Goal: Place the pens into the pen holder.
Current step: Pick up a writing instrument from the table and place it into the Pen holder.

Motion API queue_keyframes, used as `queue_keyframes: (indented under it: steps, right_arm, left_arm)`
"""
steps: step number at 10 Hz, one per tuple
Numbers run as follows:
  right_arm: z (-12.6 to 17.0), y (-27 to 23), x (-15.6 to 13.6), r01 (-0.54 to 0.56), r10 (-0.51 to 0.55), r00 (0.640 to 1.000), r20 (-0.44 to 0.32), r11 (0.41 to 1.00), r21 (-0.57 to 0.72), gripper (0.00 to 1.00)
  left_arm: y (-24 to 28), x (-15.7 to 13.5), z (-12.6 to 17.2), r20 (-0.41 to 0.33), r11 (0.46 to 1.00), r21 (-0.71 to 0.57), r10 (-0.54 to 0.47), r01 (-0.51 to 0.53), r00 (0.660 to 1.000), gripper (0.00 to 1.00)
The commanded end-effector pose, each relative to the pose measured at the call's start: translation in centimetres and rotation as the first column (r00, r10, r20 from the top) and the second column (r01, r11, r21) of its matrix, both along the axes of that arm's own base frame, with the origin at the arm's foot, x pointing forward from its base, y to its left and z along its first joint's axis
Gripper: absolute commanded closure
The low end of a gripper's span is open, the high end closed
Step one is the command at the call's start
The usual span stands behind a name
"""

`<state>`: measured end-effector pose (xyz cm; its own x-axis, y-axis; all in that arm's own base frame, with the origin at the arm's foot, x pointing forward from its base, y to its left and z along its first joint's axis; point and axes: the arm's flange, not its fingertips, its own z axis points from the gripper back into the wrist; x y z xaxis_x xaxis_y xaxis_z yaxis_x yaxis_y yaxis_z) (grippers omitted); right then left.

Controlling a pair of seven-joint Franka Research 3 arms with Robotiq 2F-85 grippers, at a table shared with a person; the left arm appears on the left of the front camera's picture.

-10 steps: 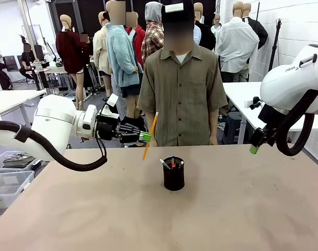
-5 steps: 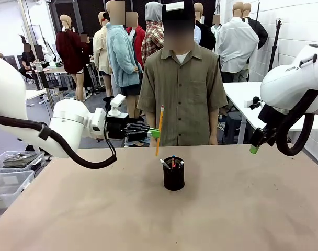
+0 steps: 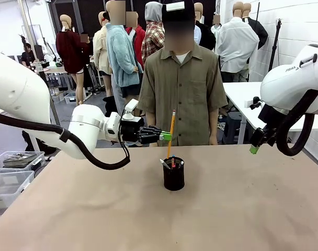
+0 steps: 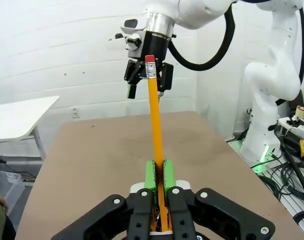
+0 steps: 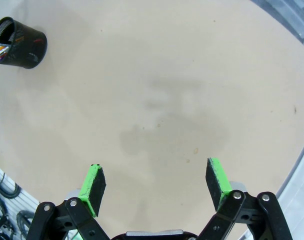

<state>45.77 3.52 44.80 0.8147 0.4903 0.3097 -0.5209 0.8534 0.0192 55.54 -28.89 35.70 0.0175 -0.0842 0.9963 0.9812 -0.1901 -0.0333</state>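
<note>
Left pincer (image 3: pixel 167 136) clenches the yellow-orange pencil (image 3: pixel 170 134) upright above the pen holder (image 3: pixel 173 173), mid-tabletop (image 3: pixel 96 209); right pincer (image 5: pixel 156 186) released, well apart.

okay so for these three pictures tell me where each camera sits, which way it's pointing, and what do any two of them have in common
Front view: between the arms, looking across the table at the person; both arms show, left end effector shut on the pencil above the holder.
Left wrist view: on the left wrist, looking along its pads and the pencil toward the right end effector.
Right wrist view: on the right wrist, looking down at the table; own right end effector open.
Shared: front and right wrist views both show the holder.
</note>
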Motion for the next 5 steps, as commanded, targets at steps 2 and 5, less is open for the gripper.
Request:
queue_keyframes:
  steps: [2, 5]
  right_arm:
    - [-0.1, -0.1, 0.0, -0.012, 0.012, 1.0, 0.006, 1.0, 0.0, 0.0]
    - [-0.1, -0.1, 0.0, -0.012, 0.012, 1.0, 0.006, 1.0, 0.0, 0.0]
  left_arm:
    - [-1.6, 1.8, -1.5, -0.036, 0.999, 0.043, 0.02, -0.018, 0.999, 1.0]
    - [-1.7, 2.2, -3.2, -0.043, 0.998, 0.039, 0.053, -0.051, 0.998, 1.0]
